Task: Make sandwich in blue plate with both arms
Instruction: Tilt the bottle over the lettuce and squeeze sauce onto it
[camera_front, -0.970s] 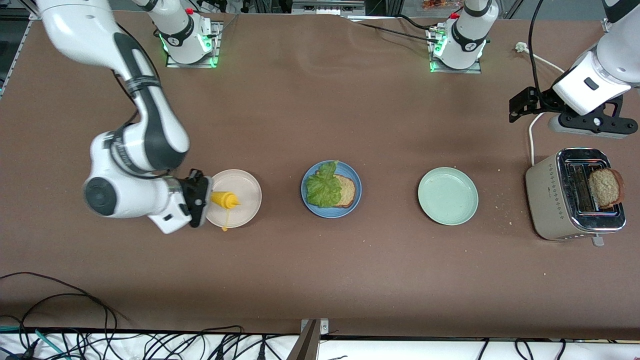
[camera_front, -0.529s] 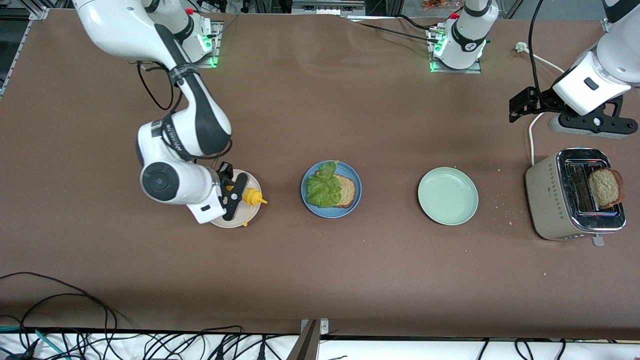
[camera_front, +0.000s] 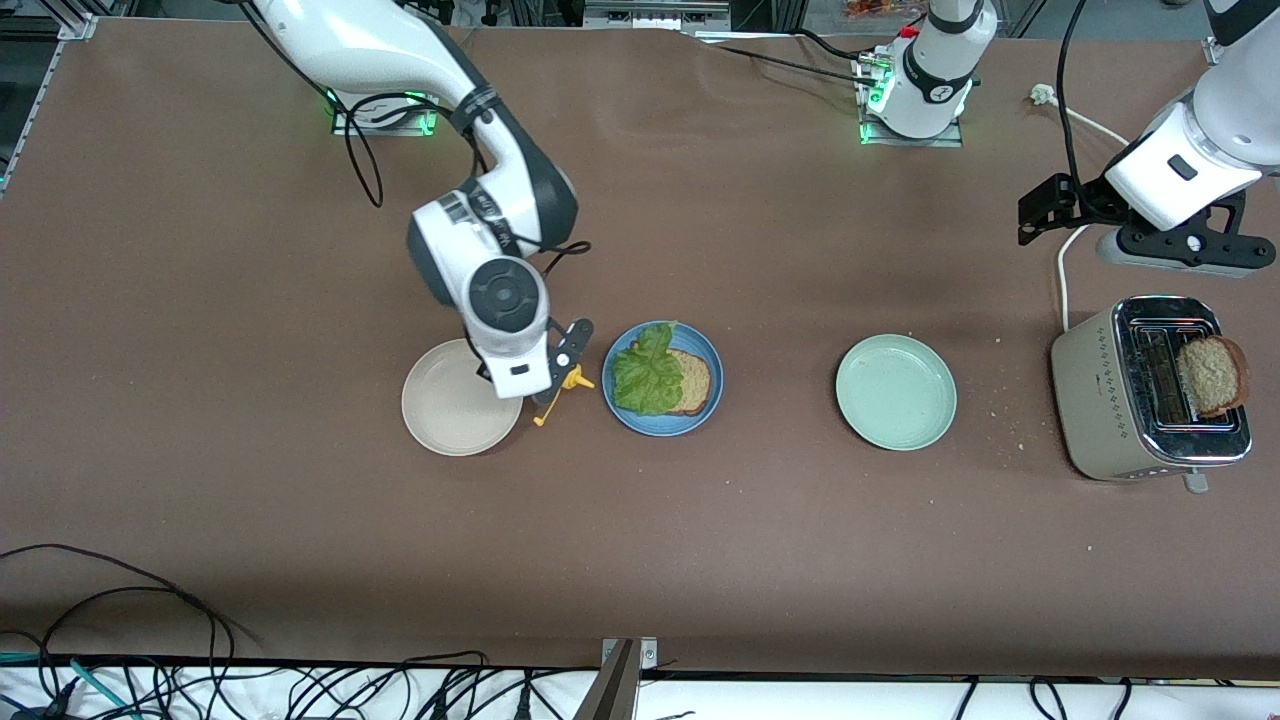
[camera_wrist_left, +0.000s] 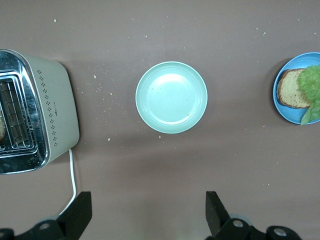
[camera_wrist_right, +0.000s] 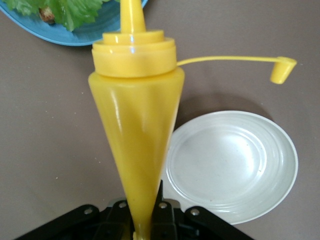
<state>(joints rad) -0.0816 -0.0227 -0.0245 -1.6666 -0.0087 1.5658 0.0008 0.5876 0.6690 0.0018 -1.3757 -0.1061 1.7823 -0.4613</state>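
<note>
The blue plate sits mid-table with one brown bread slice and a green lettuce leaf on it. A second bread slice stands in the toaster. My right gripper is shut on a yellow squeeze bottle, held over the gap between the beige-white plate and the blue plate. In the right wrist view the bottle points its nozzle at the blue plate's rim. My left gripper waits open and empty in the air above the toaster's end of the table.
A pale mint-green plate lies between the blue plate and the toaster, also seen in the left wrist view. The bottle's open cap dangles on its strap. A white cord runs by the toaster. Cables line the front edge.
My right arm has carried the yellow bottle from over the beige-white plate toward the blue plate. The left arm has not moved.
</note>
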